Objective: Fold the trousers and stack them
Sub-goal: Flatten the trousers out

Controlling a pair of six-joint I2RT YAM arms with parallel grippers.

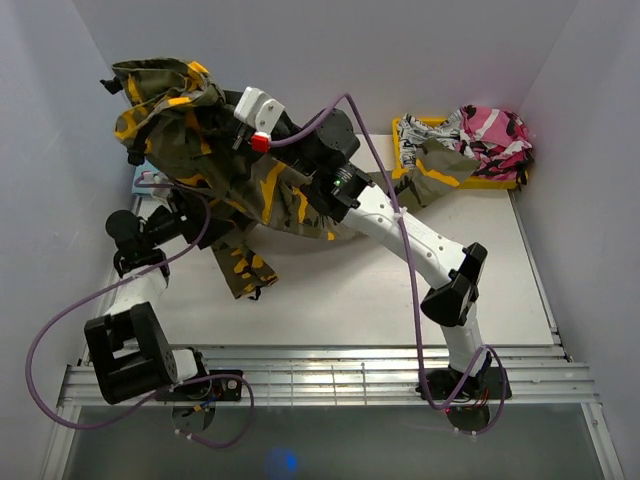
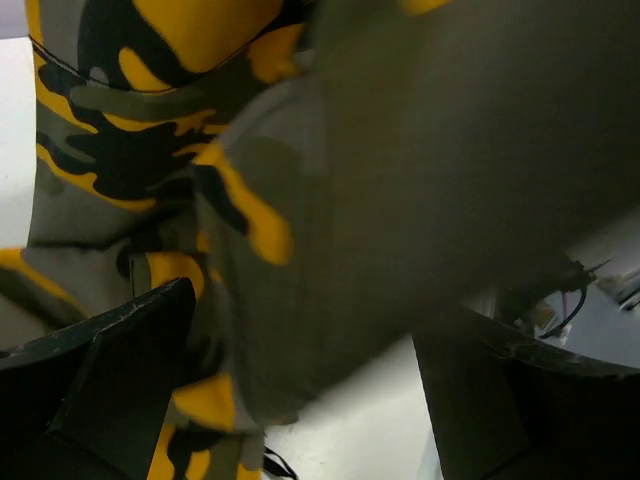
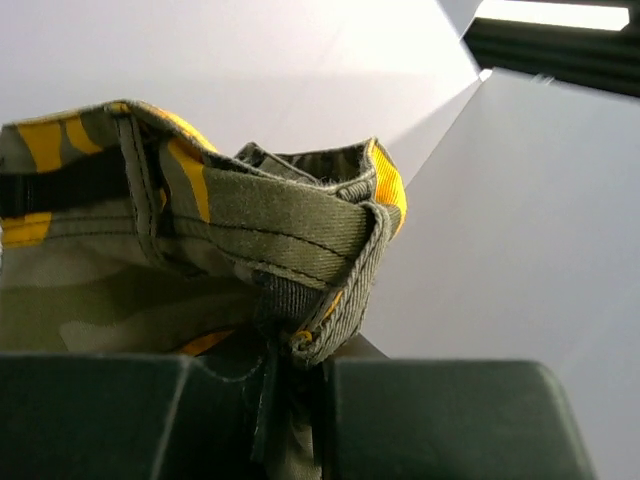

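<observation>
The trousers [image 1: 215, 170], in olive, orange-yellow and black camouflage, hang bunched at the back left and drape down beneath the right arm and past the left gripper to the table. My right gripper [image 3: 325, 385] is shut on a folded seam edge of the trousers [image 3: 300, 250] and holds it high; in the top view this gripper [image 1: 238, 112] sits at the top of the bunch. My left gripper [image 2: 310, 400] is open, its fingers [image 2: 110, 380] wide apart, with trouser fabric [image 2: 330, 200] hanging loose between and in front of them. From above the left gripper is mostly in view.
A yellow tray [image 1: 408, 158] at the back right holds a pink camouflage garment [image 1: 495, 135] and a black-and-white printed garment [image 1: 432, 132]; a leg of the trousers lies over its edge. White walls close in on the left, back and right. A purple cable [image 1: 405, 250] runs along the right arm.
</observation>
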